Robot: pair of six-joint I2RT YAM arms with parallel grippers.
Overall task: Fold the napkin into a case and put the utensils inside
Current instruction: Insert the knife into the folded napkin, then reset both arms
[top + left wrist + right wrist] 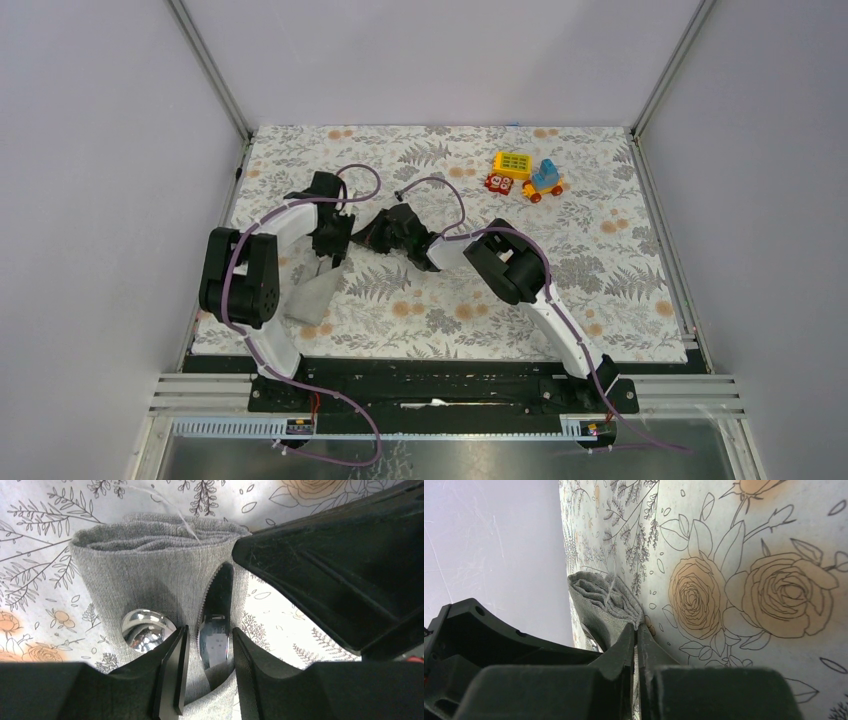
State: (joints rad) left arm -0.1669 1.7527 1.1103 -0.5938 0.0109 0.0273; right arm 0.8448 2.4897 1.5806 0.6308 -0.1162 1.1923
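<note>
Your left claw (210, 675) straddles the knife (217, 612), fingers slightly spread, with a sliver of gap on one side. The knife is tucked into the folded napkin (150, 580), and the spoon (146, 630) bowl is just beside it at the napkin's edge. Your right claw (636, 640) is pressed together, its tip touching the napkin's side. The napkin lies on the tablecloth (749, 555).
</note>
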